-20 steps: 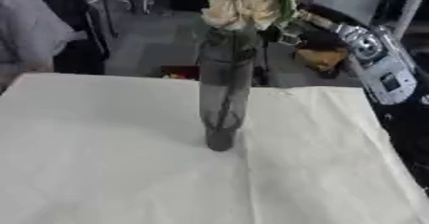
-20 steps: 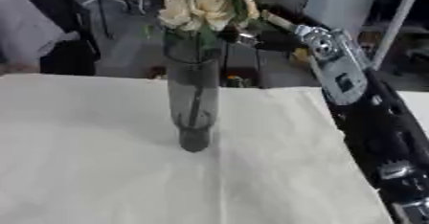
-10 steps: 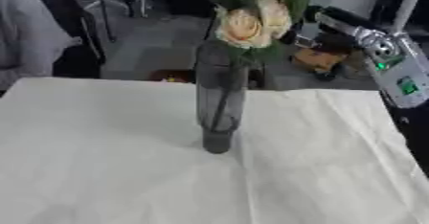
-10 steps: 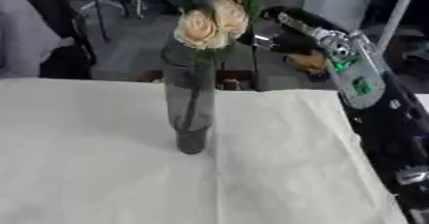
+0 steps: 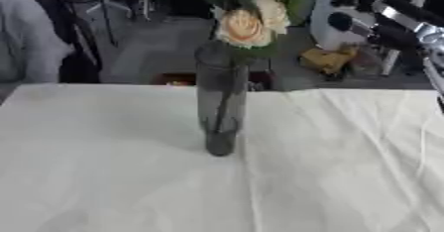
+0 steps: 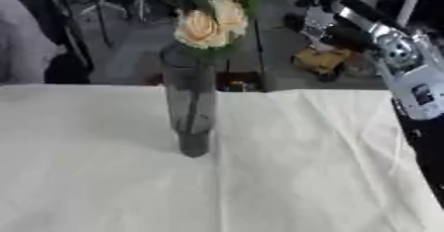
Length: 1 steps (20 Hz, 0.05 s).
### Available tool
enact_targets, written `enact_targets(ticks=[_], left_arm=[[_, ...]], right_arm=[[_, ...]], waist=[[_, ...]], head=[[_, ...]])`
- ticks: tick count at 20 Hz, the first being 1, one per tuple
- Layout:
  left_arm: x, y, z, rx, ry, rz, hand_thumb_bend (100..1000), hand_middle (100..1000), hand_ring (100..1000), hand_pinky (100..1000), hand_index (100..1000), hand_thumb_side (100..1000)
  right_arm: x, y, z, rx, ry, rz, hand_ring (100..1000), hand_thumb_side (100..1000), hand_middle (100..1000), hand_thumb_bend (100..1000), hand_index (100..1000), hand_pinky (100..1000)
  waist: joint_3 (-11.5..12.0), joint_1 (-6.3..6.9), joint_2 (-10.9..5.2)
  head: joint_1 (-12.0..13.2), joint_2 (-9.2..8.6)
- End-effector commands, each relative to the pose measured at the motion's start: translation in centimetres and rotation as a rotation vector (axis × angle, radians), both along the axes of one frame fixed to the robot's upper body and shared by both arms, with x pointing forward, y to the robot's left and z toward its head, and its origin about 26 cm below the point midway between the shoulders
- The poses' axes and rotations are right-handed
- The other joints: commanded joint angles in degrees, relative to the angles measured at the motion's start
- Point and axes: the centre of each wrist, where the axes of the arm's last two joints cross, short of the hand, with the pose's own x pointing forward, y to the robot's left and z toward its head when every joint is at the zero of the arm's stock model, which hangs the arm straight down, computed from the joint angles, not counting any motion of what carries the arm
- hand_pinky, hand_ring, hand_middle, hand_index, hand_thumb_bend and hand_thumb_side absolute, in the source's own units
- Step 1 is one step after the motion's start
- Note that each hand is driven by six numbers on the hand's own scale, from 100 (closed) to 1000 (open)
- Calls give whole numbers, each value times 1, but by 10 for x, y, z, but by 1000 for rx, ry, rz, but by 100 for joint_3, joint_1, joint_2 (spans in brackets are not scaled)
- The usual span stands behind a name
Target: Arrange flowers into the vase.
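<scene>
White cloth covers the desk (image 5: 104,176), and the tall dark vase (image 5: 220,107) stands upright on it near the middle. Cream flowers (image 6: 208,25) sit at its mouth; beyond, the right hand (image 6: 316,20) hangs well apart at upper right, its fingers too blurred to judge.

Tall dark glass vase (image 6: 193,111) standing upright on the white-covered worktop (image 6: 104,176), well left of and below the right hand (image 6: 322,22). Cream roses (image 6: 208,25) with green leaves sitting in its mouth.

A wrinkled white cloth (image 5: 329,166) covers the table; a yellowish object (image 6: 319,60) lies beyond.
</scene>
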Motion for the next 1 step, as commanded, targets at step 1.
enact_targets(ticks=[1], left_arm=[[-2,4,5,11,-22,10,100,754,609,452,820,1000]], right_arm=[[-28,3,20,70,-129,69,1000,1000,893,661,922,1000]], waist=[[-31,38,-141]], head=[[48,54]])
